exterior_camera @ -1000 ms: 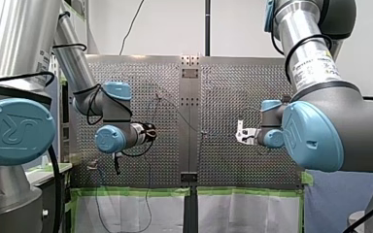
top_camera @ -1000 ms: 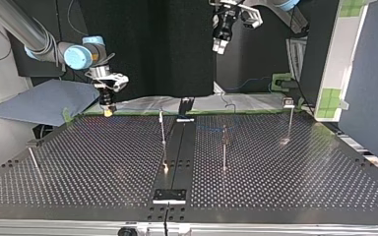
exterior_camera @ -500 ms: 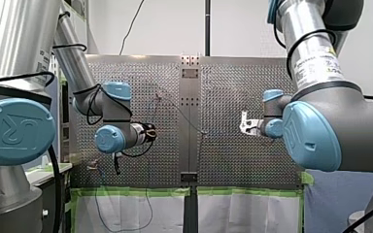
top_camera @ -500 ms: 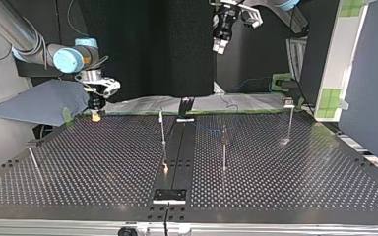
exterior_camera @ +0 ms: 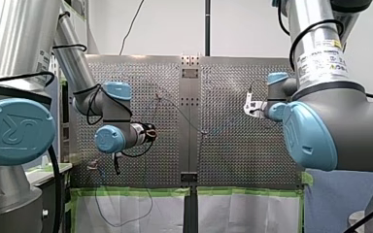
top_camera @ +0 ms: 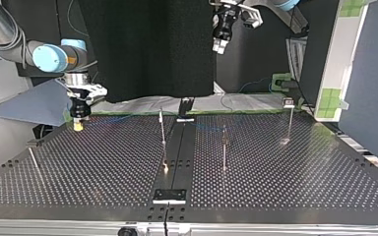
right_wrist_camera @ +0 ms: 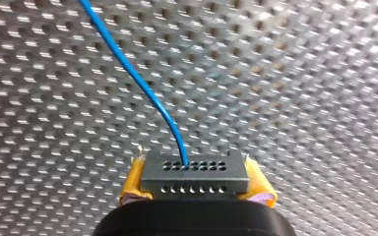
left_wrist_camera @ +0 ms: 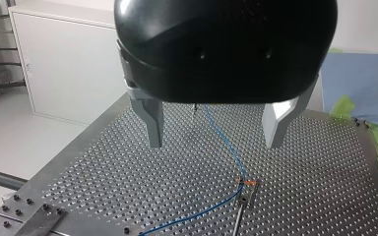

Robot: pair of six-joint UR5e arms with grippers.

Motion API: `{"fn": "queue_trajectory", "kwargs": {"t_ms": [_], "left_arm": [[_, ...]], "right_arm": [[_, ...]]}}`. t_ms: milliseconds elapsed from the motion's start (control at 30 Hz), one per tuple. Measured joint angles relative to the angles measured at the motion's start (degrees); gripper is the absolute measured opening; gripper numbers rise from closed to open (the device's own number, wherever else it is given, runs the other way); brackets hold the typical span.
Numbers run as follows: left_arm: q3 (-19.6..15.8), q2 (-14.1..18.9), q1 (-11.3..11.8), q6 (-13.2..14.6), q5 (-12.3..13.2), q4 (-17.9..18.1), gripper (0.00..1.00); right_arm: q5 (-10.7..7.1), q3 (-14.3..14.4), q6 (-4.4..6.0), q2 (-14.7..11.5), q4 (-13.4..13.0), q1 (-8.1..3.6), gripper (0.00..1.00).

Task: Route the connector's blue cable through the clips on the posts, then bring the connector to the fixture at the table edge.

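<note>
two grippers, two different states. my right gripper (top_camera: 78,126) is clamped on the connector (right_wrist_camera: 195,178), with its yellow pads (right_wrist_camera: 136,181) pressing the grey block from both sides. in the top view it hangs low over the perforated table (top_camera: 285,172), near the far corner at the view's left. i cannot tell whether it touches the surface. the blue cable (right_wrist_camera: 137,78) leaves the connector's upper row of holes and curves away over the table. my left gripper (left_wrist_camera: 214,141) is spread wide with nothing between its metal fingers (left_wrist_camera: 153,123). in the top view it sits high above the table's far edge. beneath it the cable runs across the table to a post (left_wrist_camera: 241,209) with an orange-marked clip (left_wrist_camera: 246,182), where it bends. i cannot tell whether it sits inside the clip.
</note>
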Motion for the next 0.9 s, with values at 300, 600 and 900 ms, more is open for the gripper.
{"fn": "queue_trajectory", "kwargs": {"t_ms": [300, 600, 900], "left_arm": [[0.0, 0.0, 0.0, 0.0, 0.0, 0.0, 1.00], [0.0, 0.0, 0.0, 0.0, 0.1, -0.2, 1.00], [0.0, 0.0, 0.0, -1.0, 0.6, -0.6, 1.00]], "right_arm": [[2.26, -2.6, -1.01, -4.3, 3.7, -2.19, 0.07], [4.31, -3.3, -1.85, -5.1, 6.0, -5.19, 0.07], [3.85, -3.5, -4.15, -4.7, 10.1, -9.31, 0.07]]}}
